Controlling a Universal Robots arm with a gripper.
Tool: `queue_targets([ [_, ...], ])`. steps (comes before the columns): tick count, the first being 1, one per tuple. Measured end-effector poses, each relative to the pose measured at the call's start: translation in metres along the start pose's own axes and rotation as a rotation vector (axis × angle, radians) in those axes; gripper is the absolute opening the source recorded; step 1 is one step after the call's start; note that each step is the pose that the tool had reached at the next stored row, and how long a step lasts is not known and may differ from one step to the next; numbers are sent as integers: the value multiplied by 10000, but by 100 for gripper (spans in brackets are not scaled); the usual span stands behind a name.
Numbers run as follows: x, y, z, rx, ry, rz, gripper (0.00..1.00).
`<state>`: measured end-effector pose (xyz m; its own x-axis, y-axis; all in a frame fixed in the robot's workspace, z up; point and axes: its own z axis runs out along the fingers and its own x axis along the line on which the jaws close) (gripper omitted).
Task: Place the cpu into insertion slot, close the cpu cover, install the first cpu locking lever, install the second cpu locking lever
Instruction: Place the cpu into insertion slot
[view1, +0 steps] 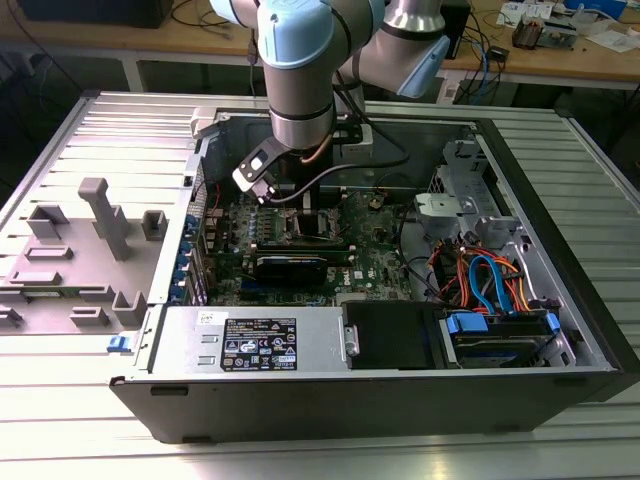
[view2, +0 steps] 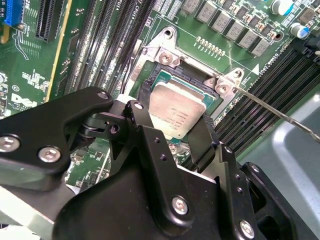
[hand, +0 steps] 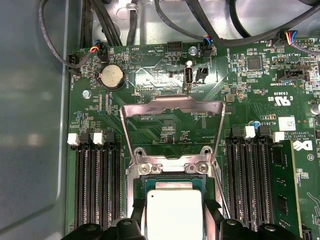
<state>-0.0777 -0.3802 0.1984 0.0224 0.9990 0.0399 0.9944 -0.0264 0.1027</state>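
In both wrist views the cpu (view2: 175, 107) (hand: 172, 210), a flat square chip with a silvery top, lies between my black fingers directly over the insertion slot (view2: 167, 62) (hand: 170, 167). My gripper (view2: 172, 127) (hand: 173, 215) is shut on the cpu, one finger against each of two opposite edges. The cpu cover (hand: 172, 101) stands swung up behind the slot, and green board shows through its window. A thin metal locking lever (view2: 280, 112) sticks out free beside the socket. In the exterior view my gripper (view1: 300, 205) hangs low over the board inside the open case.
Black memory slots (hand: 97, 185) (hand: 250, 180) run along both sides of the socket. A coin battery (hand: 111, 76) and cables (hand: 115, 20) lie beyond the cover. The power supply (view1: 250, 340), a drive bay with orange and blue cables (view1: 490, 280) and the case walls (view1: 560, 230) ring the board.
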Motion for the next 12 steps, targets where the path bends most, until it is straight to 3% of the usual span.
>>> queue_targets([
  [12,-2,-4,44,12,5,-109,54],
])
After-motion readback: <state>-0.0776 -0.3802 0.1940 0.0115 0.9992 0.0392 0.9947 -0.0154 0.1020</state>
